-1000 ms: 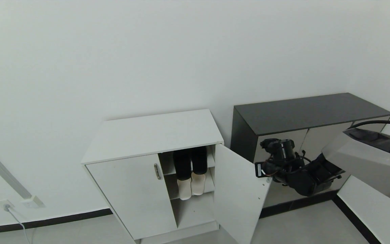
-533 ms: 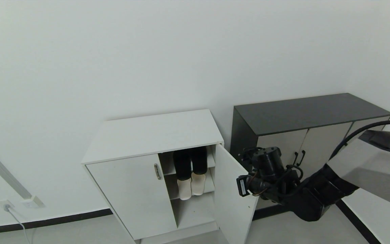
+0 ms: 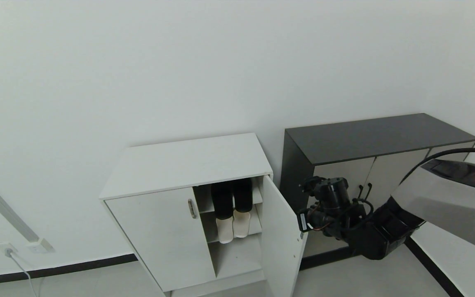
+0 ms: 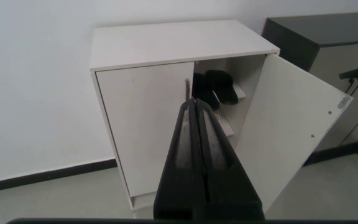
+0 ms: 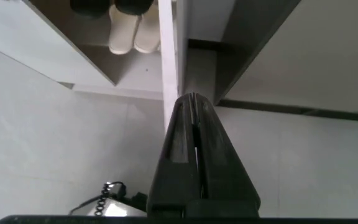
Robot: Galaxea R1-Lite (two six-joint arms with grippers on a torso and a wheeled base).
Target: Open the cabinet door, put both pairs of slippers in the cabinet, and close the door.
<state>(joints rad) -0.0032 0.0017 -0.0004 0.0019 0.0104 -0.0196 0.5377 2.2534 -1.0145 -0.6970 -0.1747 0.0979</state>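
The cabinet is a white, flat-panelled box with a smooth matte top. It stands at 6 o'clock in the head view.

The left door is closed. It carries a short metal handle at its 3 o'clock edge. The right door is a plain rectangular panel, swung partly open.

Inside the opening, the black slippers sit on the upper shelf. The white slippers, with rounded ends, sit at 6 o'clock of the black pair.

The right gripper is at 3 o'clock of the right door, at its free edge. Its dark, tapered fingers are pressed together and hold nothing. They are in contact with the door, pushing it shut.

The left gripper is well apart from the cabinet front, fingers also pressed together, empty.

A sideboard with a dark matte top stands at 3 o'clock of the cabinet.
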